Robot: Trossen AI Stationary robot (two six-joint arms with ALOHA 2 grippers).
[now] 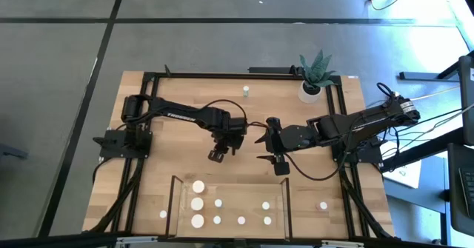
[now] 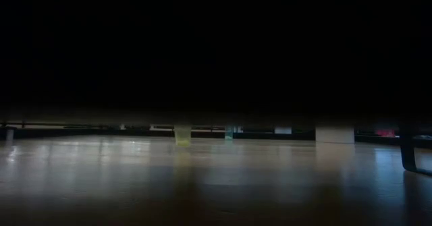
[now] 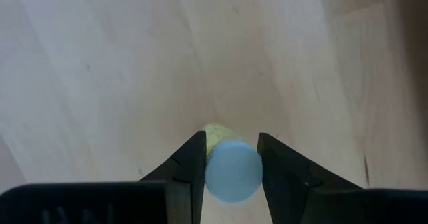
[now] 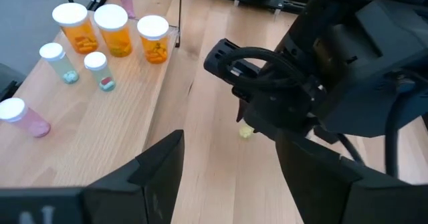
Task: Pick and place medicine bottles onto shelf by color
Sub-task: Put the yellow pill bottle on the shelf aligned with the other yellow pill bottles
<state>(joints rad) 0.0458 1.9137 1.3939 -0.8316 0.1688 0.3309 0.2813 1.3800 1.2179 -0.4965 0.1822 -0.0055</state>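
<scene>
Left end effector: clenched on a yellowish bottle between its fingers, above the worktop, behind the shelf.
Right end effector: released, holding nothing, just beside the left one.
Other bottles: on the shelf and on the worktop.

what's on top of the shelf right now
Bottles stand on the shelf: three wide amber ones with white caps, plus smaller ones, greenish and pink. The shelf's near end is out of the right wrist view.
</scene>
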